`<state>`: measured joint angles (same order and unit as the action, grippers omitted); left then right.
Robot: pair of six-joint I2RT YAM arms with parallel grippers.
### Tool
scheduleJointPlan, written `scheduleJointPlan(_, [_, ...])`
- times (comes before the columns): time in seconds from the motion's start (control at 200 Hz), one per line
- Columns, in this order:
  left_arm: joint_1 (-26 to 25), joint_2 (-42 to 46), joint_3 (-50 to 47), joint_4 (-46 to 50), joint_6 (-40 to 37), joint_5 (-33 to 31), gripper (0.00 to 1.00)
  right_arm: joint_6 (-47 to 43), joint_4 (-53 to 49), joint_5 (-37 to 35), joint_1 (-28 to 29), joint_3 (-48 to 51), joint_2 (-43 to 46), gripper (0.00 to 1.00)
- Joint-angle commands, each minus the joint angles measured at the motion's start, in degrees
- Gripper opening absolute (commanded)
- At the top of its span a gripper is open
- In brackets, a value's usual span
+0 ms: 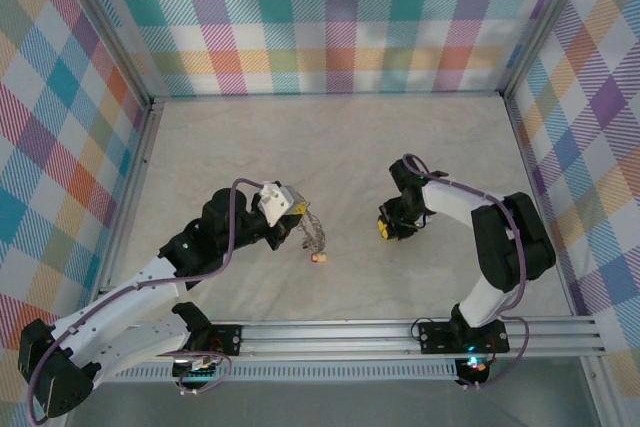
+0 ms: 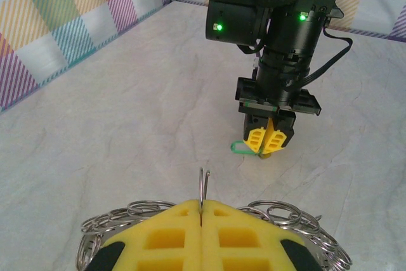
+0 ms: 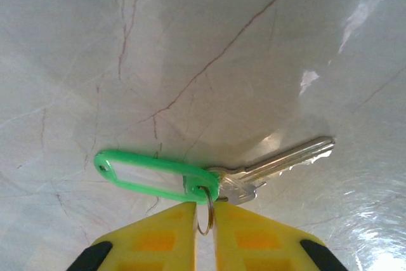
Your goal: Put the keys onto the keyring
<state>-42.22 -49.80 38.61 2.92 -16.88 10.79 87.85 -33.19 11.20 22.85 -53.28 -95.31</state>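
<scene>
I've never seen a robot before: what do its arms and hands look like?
The left arm and right arm are white and black segments, each with a purple cable. The left hand and right hand have yellow blocky fingers with square recesses. Green lights glow above the right hand.

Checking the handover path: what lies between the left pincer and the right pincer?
Bare table, as the left wrist view shows, between the left pincer gripping the keyring and the right pincer on the green-tagged key.
</scene>
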Motion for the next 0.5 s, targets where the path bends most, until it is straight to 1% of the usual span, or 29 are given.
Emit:
scheduleJointPlan(0.0, [0.6, 1.2, 0.2, -2.1, 0.7, -0.4, 0.00, 1.7, 0.1, 0.4, -0.2, 1.7, 0.8, 0.12])
scheduleJointPlan(0.105, [0.7, 1.2, 0.3, -2.1, 0.6, -0.2, 0.00, -0.8, 0.9, -1.0, -0.2, 2.4, 3.2, 0.09])
scheduleJointPlan(0.195, [0.7, 1.1, 0.4, -2.0, 0.3, 0.2, 0.00, -7.1, 4.8, -1.7, -0.2, 4.0, 6.7, 0.06])
scheduleJointPlan(0.33, [0.7, 0.3, 0.8, -2.1, -0.1, 0.2, 0.00, -16.6, 4.3, -5.5, -0.2, 5.7, 12.8, 0.03])
scheduleJointPlan(0.34, [0.7, 0.2, 0.9, -2.1, -0.1, 0.2, 0.00, -17.7, 4.5, -5.7, -0.2, 5.9, 13.2, 0.03])
scheduleJointPlan(0.35, [0.8, 0.1, 1.0, -2.0, -0.1, 0.3, 0.00, -18.5, 4.6, -5.9, -0.2, 6.1, 13.7, 0.00])
scheduleJointPlan(0.425, [0.8, -0.5, 1.2, -2.2, -0.2, 0.5, 0.00, -27.4, 9.2, -6.0, -0.2, 8.9, 17.5, 0.00])
scheduleJointPlan(0.495, [0.8, -1.1, 1.3, -2.7, -0.1, 0.6, 0.00, -37.3, 12.5, -3.6, -0.3, 10.5, 21.4, 0.00])
